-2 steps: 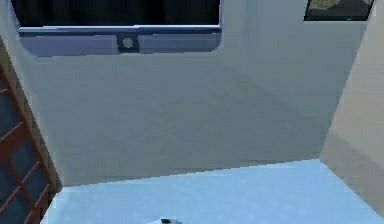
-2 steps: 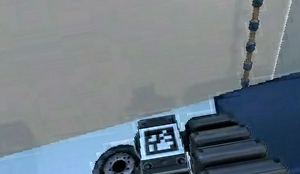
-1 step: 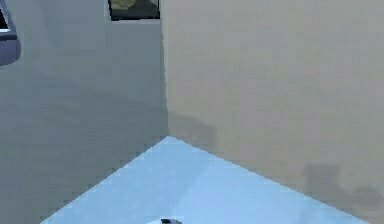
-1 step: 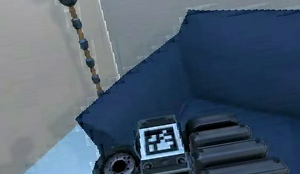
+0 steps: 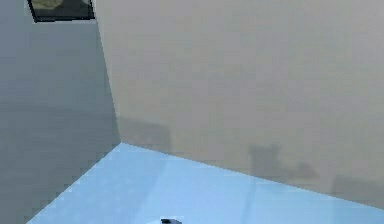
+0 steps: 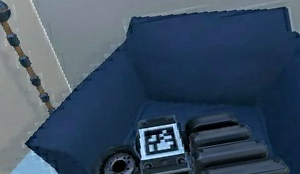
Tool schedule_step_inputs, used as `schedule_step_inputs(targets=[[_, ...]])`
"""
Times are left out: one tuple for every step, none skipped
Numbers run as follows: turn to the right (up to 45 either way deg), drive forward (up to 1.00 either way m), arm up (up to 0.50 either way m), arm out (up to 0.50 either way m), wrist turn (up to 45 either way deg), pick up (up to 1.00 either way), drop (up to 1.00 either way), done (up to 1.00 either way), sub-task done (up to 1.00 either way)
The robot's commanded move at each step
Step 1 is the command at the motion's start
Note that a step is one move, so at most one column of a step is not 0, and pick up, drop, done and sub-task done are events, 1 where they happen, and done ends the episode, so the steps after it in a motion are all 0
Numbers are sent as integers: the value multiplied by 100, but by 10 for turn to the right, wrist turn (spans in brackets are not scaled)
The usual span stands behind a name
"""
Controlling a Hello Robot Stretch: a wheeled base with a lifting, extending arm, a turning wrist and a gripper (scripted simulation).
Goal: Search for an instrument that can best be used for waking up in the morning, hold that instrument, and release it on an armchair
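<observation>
A dark blue armchair [image 6: 214, 59] with a high back and broad arms takes up most of the arm side view. The arm's dark ribbed bar [image 6: 230, 153] rises from the bottom edge over the seat, with a white marked square [image 6: 160, 140] at its end. Left of that square is the gripper [image 6: 122, 173], a dark round body above the chair's front left. The armchair lies right behind it, so I cannot tell whether it holds anything.
A thin beaded pole with a dark ball on top [image 6: 20, 51] stands left of the armchair against a beige wall. In the forward view a grey wall meets a beige wall [image 5: 250, 70] above pale blue floor [image 5: 200, 185]. A framed picture [image 5: 60, 8] hangs top left.
</observation>
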Motion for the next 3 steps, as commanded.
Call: schedule_step_inputs(targets=[[0,0,0,48,0,0,0,0,0],[0,0,0,0,450,0,0,0,0],[0,0,0,0,450,0,0,0,0]])
